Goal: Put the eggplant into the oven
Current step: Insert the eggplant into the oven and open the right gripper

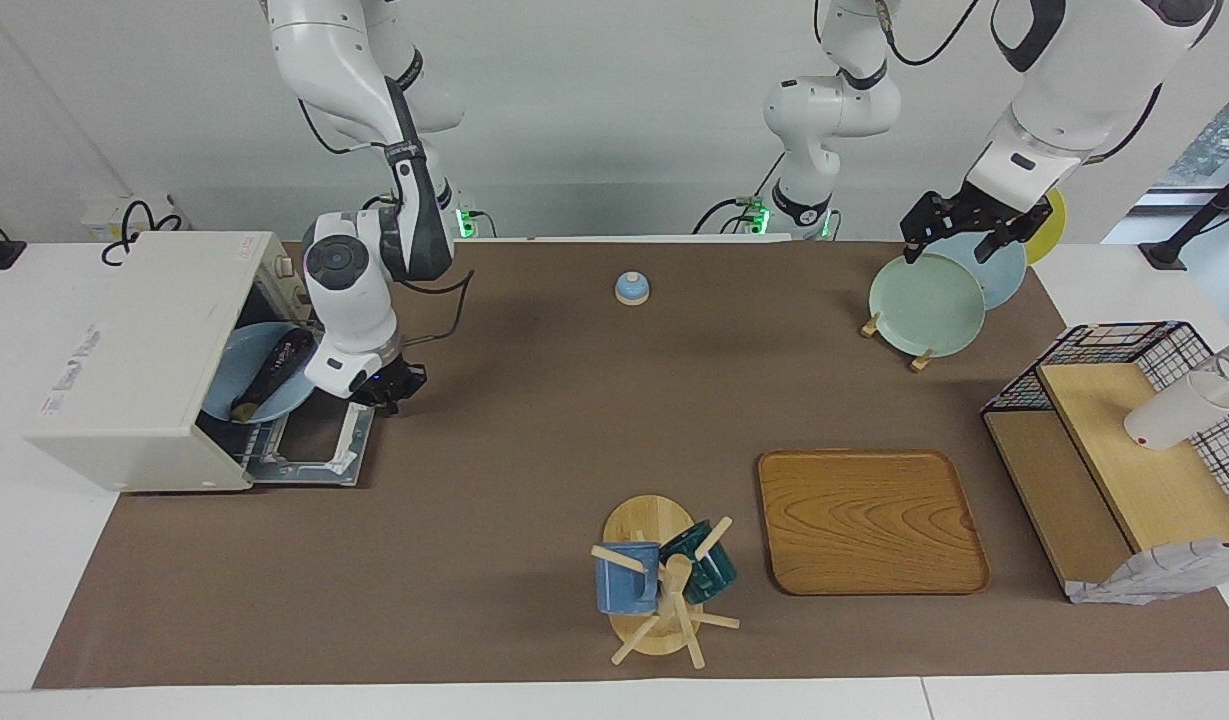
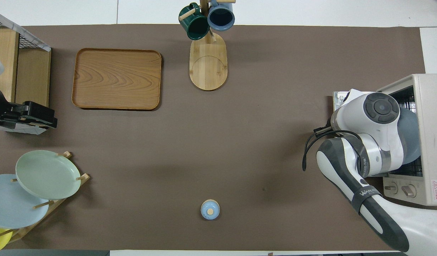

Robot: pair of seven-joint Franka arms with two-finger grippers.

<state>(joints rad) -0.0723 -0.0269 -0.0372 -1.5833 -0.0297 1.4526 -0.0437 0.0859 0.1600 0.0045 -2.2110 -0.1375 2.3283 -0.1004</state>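
The eggplant lay on a blue plate inside the oven, at the right arm's end of the table. The right gripper hung over the dropped door; its finger state could not be determined. The plate overhung the opening, so closing the door would probably strike it. The left gripper, fingers spread, waited over the plate rack.

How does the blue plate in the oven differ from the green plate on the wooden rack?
The blue plate lies tilted in the open oven and carries the eggplant; the green plate stands nearly on edge in the plate rack and carries nothing. The blue plate is at the right arm's end of the table, the green plate at the left arm's. Both are round and plain.
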